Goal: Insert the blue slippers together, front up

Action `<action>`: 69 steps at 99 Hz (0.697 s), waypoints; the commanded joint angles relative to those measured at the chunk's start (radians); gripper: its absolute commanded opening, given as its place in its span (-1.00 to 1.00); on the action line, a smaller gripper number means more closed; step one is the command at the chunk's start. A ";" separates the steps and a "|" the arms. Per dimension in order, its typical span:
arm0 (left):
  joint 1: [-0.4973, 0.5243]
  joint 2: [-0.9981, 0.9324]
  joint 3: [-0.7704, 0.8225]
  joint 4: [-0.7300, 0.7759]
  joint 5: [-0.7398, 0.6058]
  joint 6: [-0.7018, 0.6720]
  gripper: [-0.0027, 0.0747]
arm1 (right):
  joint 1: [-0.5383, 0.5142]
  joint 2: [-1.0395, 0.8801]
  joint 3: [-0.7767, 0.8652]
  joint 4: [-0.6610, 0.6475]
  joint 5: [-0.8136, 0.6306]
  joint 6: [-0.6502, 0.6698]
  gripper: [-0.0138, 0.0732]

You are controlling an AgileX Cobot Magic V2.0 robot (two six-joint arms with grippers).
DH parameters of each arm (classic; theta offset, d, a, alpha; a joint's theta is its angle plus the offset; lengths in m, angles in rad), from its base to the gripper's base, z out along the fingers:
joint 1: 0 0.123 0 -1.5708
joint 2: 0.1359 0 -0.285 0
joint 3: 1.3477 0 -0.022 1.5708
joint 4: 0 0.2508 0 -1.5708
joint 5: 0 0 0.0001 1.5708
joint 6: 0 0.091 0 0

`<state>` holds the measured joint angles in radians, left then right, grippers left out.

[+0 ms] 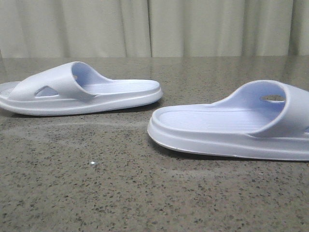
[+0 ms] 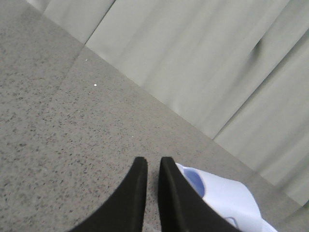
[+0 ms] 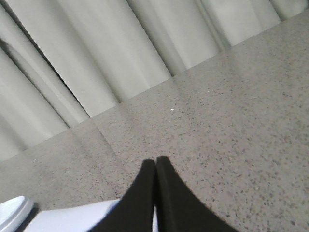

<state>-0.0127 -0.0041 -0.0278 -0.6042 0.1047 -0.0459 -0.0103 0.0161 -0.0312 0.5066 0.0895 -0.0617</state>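
Observation:
Two pale lavender-blue slippers lie flat on their soles on the table. In the front view one slipper [image 1: 82, 92] is at the left and the other slipper [image 1: 231, 128] is at the right, nearer the front, cut by the frame edge. A strip of bare table separates them. Neither gripper shows in the front view. My left gripper [image 2: 153, 162] hovers above the table with its fingers almost together and nothing between them; part of a slipper [image 2: 227, 193] shows beside one finger. My right gripper [image 3: 155, 160] is shut and empty, with a slipper [image 3: 72, 218] partly hidden under it.
The speckled grey stone table [image 1: 120, 183] runs back to a pale pleated curtain [image 1: 145, 26] along its far edge. The curtain also shows in both wrist views. No other objects are in view.

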 commanded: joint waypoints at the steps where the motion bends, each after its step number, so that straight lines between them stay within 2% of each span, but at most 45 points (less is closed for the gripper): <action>1: 0.003 0.052 -0.087 0.045 -0.038 -0.007 -0.89 | -0.009 0.066 -0.098 -0.033 -0.020 -0.005 -0.86; 18: 0.003 0.278 -0.245 0.182 0.080 -0.007 -0.89 | -0.018 0.325 -0.240 -0.083 0.112 -0.005 -0.86; 30: 0.003 0.444 -0.364 0.212 0.186 0.003 -0.89 | -0.032 0.509 -0.360 -0.090 0.228 -0.005 -0.86; 43: 0.003 0.588 -0.461 0.206 0.290 0.090 -0.89 | -0.032 0.657 -0.462 -0.124 0.354 -0.005 -0.86; 50: 0.003 0.640 -0.494 0.158 0.320 0.159 -0.87 | -0.032 0.705 -0.496 -0.124 0.393 -0.025 -0.85; 55: 0.003 0.666 -0.510 0.073 0.335 0.246 -0.80 | -0.032 0.721 -0.516 -0.122 0.419 -0.053 -0.78; 69: 0.003 0.721 -0.519 -0.177 0.353 0.477 -0.38 | -0.032 0.741 -0.562 -0.120 0.498 -0.092 -0.42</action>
<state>-0.0127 0.6855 -0.5064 -0.6086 0.4920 0.2957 -0.0351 0.7506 -0.5366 0.3864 0.5894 -0.1200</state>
